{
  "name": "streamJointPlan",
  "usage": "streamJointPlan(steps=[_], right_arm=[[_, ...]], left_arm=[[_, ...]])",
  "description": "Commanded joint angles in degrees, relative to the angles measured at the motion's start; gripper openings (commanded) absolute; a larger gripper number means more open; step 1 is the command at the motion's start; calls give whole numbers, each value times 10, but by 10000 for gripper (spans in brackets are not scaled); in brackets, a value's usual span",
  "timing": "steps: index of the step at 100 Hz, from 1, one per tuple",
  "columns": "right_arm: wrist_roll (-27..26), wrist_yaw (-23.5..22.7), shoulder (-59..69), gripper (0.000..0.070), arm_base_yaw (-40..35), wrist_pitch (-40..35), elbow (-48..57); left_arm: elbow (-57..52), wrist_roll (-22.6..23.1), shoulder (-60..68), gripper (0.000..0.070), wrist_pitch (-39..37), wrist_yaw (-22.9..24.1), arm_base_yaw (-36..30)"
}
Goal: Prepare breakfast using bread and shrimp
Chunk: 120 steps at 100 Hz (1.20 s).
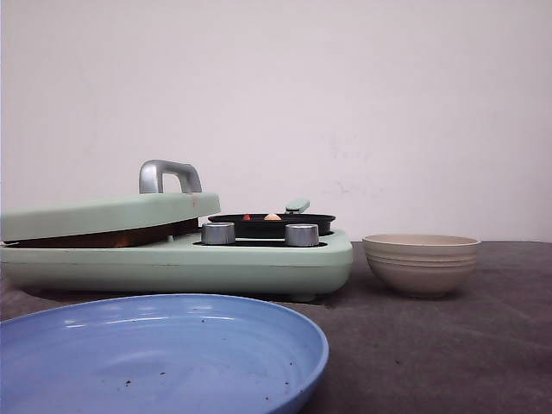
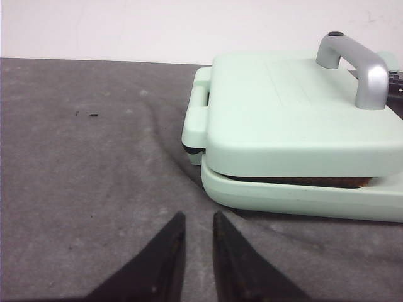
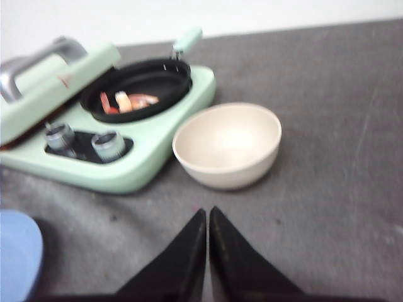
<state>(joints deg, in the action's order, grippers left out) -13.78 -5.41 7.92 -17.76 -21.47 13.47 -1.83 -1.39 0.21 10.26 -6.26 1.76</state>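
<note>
Nearest the front camera sits a blue plate point(image 1: 164, 354), bare but for a few dark specks; behind it stands a mint-green breakfast maker point(image 1: 172, 250) on the grey table point(image 1: 448, 345), with a beige bowl point(image 1: 421, 263) just beside its right end, and that bowl holds nothing that shows. On the right half of the maker a small black pan point(image 3: 141, 94) holds the shrimp point(image 3: 129, 100), a few pinkish-orange and white pieces lying together on its floor; two silver knobs point(image 3: 85, 141) stand in front of the pan. On the left half the hinged lid point(image 2: 296, 113) with its silver handle point(image 2: 356, 66) lies nearly shut over the grill; a thin brown edge shows in the gap under it, likely the bread point(image 2: 302, 182), though too little is seen to be sure.

Left gripper point(image 2: 197, 223) hangs low over bare table, its jaws a narrow gap apart and holding nothing; the lid's near corner lies close ahead of it. Right gripper point(image 3: 207, 217) has its jaws pressed together, empty; the bowl stands directly ahead of it, between the fingertips and the pan with the shrimp, while a corner of the plate shows off to one side.
</note>
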Motion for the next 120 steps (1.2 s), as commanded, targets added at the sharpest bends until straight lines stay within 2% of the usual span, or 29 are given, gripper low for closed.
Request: streamJointPlan(steps=[1, 6, 14, 21, 24, 35, 44, 62, 75, 120], right_arm=[[68, 16, -12, 0, 7, 9, -9], [121, 31, -19, 0, 19, 37, -26], [190, 44, -34, 0, 46, 124, -70], [221, 43, -46, 0, 70, 194, -114], [220, 43, -51, 0, 79, 207, -131], [218, 43, -78, 0, 108, 104, -128], [234, 56, -77, 0, 125, 107, -128], [225, 52, -77, 0, 147, 107, -128], [215, 35, -77, 0, 149, 121, -128], [215, 39, -77, 0, 149, 158, -128]], left_arm=[[10, 5, 0, 0, 3, -2, 0], [10, 5, 0, 0, 3, -2, 0], [10, 5, 0, 0, 3, -2, 0], [10, 5, 0, 0, 3, -2, 0], [10, 5, 0, 0, 3, -2, 0], [10, 5, 0, 0, 3, -2, 1], [9, 5, 0, 0, 4, -2, 1], [9, 5, 0, 0, 5, -2, 0], [9, 5, 0, 0, 5, -2, 0], [9, 5, 0, 0, 5, -2, 0]])
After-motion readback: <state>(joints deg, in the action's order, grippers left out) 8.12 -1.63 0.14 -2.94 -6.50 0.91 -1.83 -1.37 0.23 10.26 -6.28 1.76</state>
